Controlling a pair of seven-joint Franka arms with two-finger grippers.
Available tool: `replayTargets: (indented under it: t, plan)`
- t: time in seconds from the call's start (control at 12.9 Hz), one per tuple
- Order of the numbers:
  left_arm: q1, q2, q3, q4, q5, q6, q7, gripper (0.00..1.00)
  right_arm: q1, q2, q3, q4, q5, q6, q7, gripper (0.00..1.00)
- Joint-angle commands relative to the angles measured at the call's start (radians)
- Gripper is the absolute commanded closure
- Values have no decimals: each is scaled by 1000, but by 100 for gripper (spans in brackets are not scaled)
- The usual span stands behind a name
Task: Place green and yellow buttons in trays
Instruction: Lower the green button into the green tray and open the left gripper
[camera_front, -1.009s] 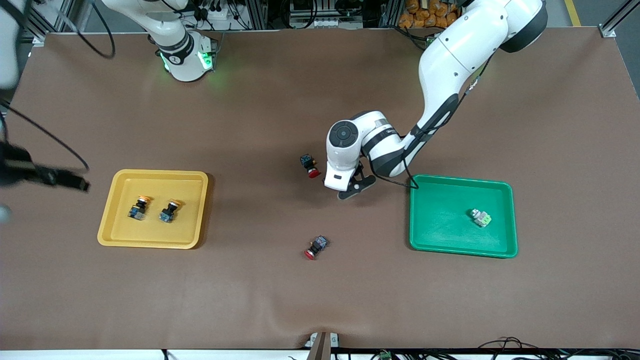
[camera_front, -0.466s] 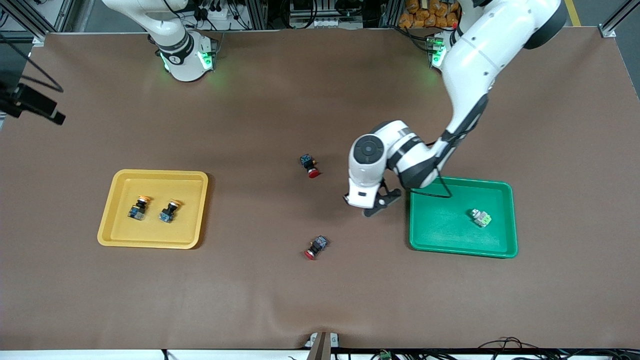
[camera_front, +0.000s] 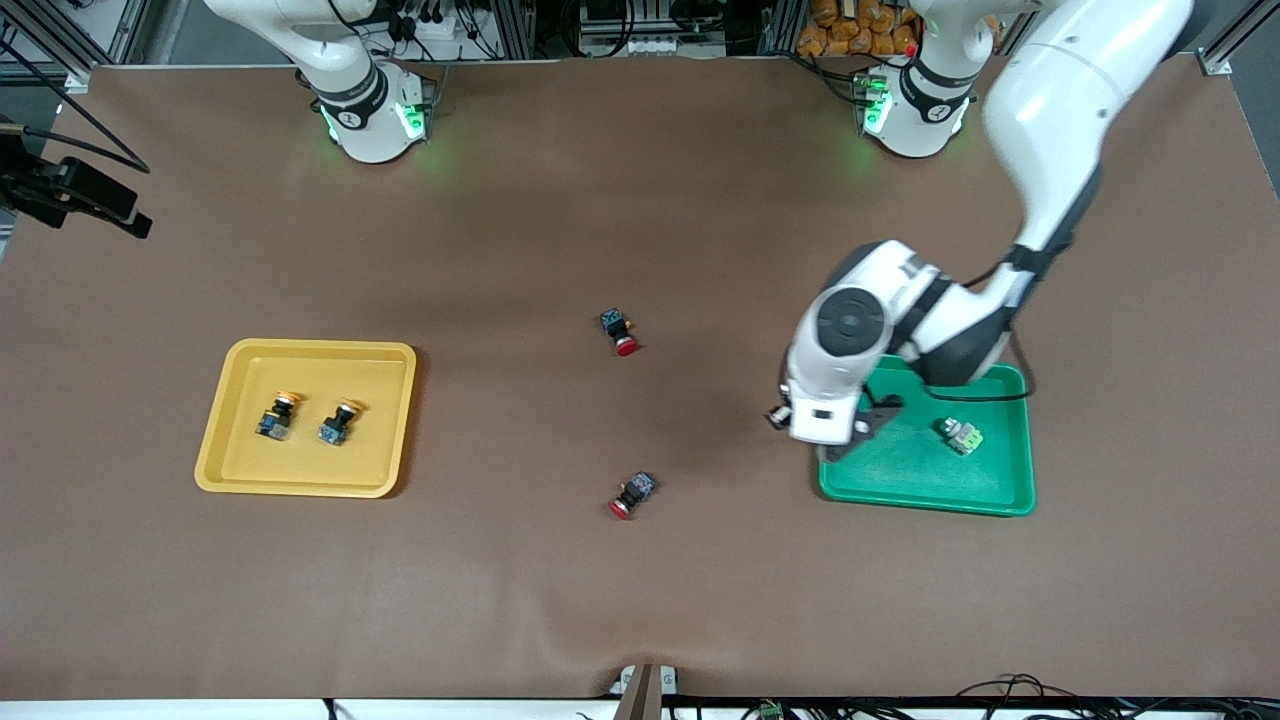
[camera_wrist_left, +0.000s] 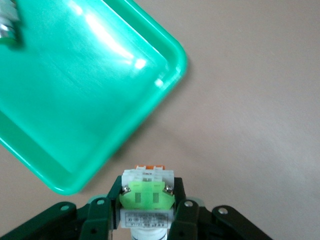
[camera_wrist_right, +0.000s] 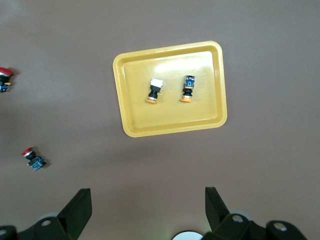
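Front view: left hand (camera_front: 835, 440) is up over the rim of the green tray (camera_front: 1000, 500), at the tray edge toward the right arm's end of the counter (camera_front: 640, 600). The arm's wrist housing hides the fingers here.

Left wrist view: left hand (camera_wrist_left: 145, 212) is closed on a green-capped button (camera_wrist_left: 146, 192), grey-white body pinched between the 2 fingers (camera_wrist_left: 100, 220). It hangs over bare counter just beside a rounded corner of the green tray (camera_wrist_left: 75, 90).

A 2nd green-capped button (camera_front: 962, 435) lies in the green tray, in the half toward the left arm's end. It shows as a blurred scrap at the frame corner in the left wrist view (camera_wrist_left: 7, 25).

Yellow tray (camera_front: 230, 470) sits toward the right arm's end of the counter. 2 orange-yellow-capped buttons lie side by side in it, near but not touching: one (camera_front: 277, 415), the other (camera_front: 340, 421).

2 red-capped buttons lie on bare counter between the trays, well apart: one (camera_front: 620, 332) farther from the front camera, one (camera_front: 633, 494) nearer.

Right wrist view: right hand (camera_wrist_right: 145, 212) is open, fingers spread wide, nothing between them. It waits high over the counter, looking down on the yellow tray (camera_wrist_right: 130, 127).
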Motion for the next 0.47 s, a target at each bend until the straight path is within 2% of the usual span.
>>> replayTargets:
  t: [0.0,0.08,0.23,0.39]
  plan:
    - [83,-29,-21,-37,8,-54,88,100,-5,-11,4,20,-19,1,-33,0]
    - [121,-29,-21,-51,9,-55,111,100,-13,-10,-2,20,-16,-2,-49,0]
    - [183,-29,-22,-68,8,-54,198,100,-9,-16,-2,17,-36,6,-205,0]
    - [226,-29,-21,-78,20,-54,223,100,-12,-16,-4,17,-39,0,-205,0]
